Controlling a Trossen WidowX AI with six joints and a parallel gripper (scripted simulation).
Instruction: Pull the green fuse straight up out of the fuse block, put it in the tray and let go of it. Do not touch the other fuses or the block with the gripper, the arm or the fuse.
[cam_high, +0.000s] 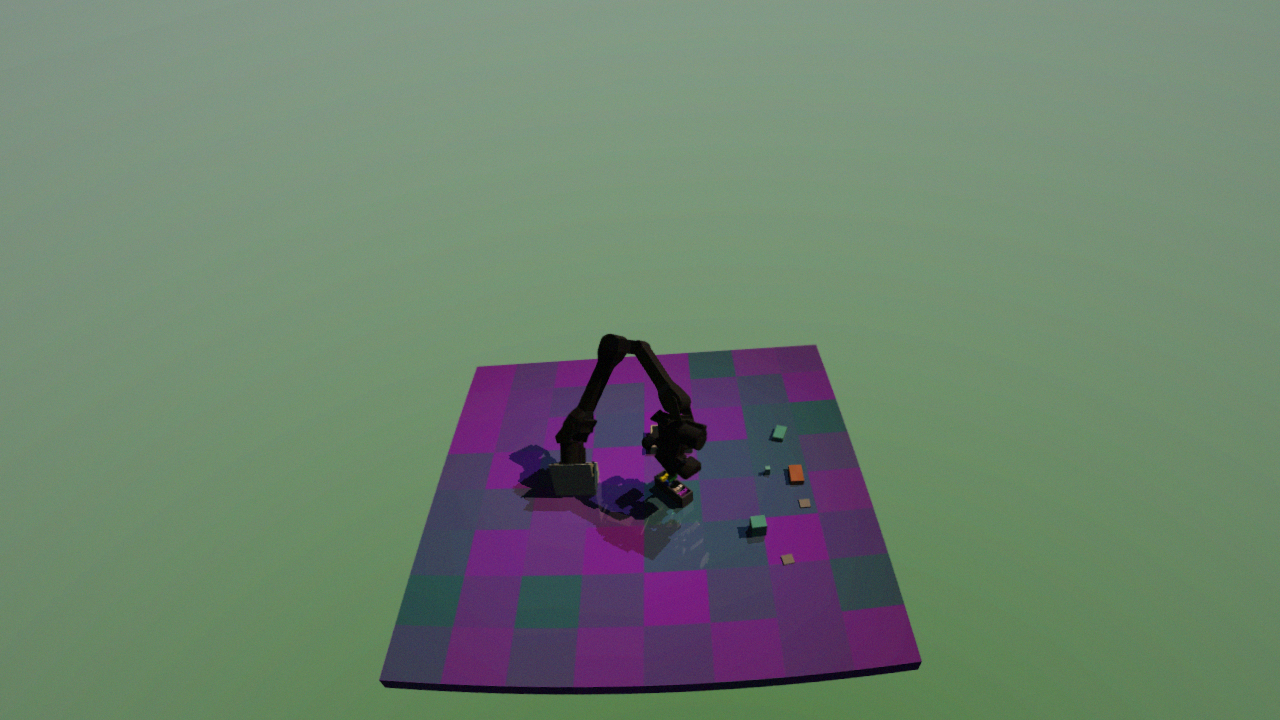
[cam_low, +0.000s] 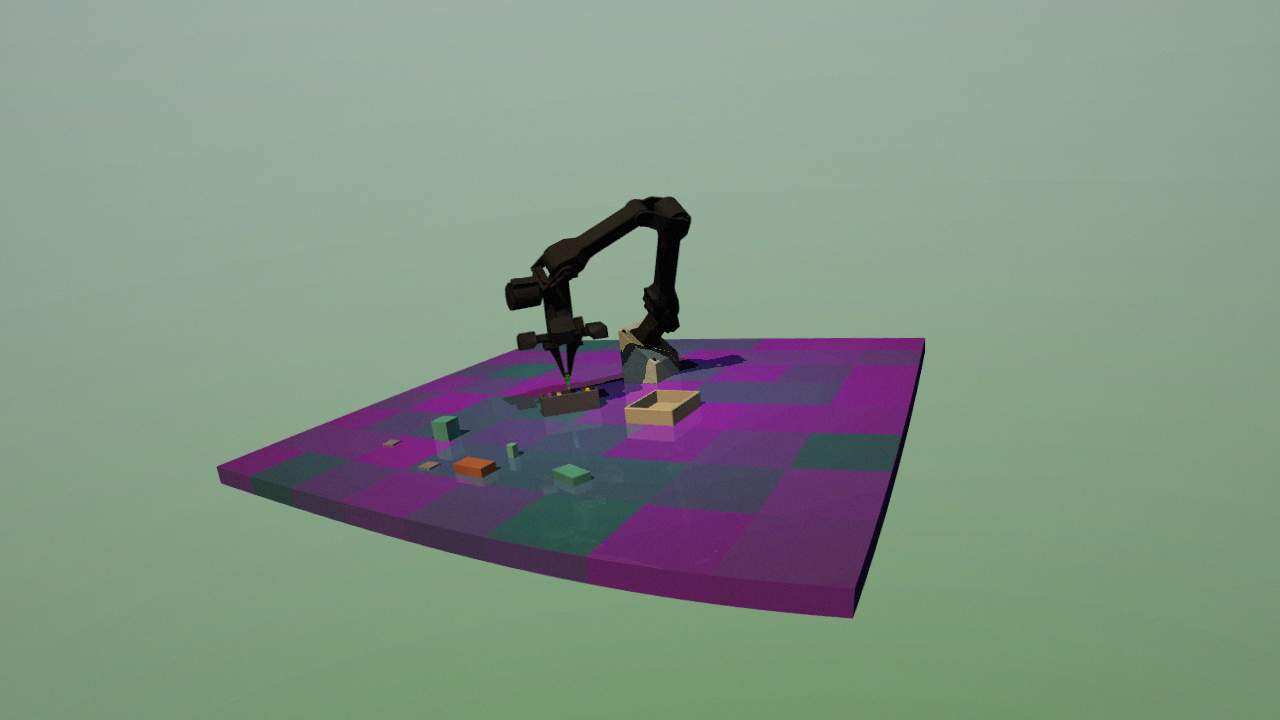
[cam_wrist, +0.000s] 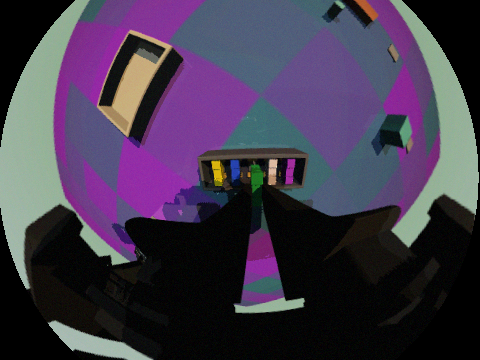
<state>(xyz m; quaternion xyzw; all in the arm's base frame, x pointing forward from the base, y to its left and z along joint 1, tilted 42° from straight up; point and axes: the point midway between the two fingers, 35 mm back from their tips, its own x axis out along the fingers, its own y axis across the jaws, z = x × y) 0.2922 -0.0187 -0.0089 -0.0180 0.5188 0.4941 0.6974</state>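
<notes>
My gripper (cam_low: 566, 374) (cam_wrist: 256, 188) is shut on the green fuse (cam_low: 567, 382) (cam_wrist: 256, 175), upright above the fuse block (cam_high: 666, 495) (cam_low: 571, 402) (cam_wrist: 252, 152). The fuse is raised above its neighbours; its lower end is near the block's top, and I cannot tell if it is fully clear. A yellow fuse (cam_wrist: 217, 172), a blue fuse (cam_wrist: 235, 170), a pale fuse (cam_wrist: 272, 171) and a purple fuse (cam_wrist: 290, 171) stand in the block. The empty tan tray (cam_low: 649, 415) (cam_wrist: 132, 85) stands beside the block; the arm mostly hides it in the top view.
A green box (cam_high: 758, 526) (cam_low: 443, 428) (cam_wrist: 396, 131), an orange box (cam_high: 795, 474) (cam_low: 474, 466), a flat green box (cam_high: 779, 433) (cam_low: 571, 474), a small green block (cam_high: 767, 470) (cam_low: 512, 450) and thin tan pieces lie on the block's side away from the arm's base.
</notes>
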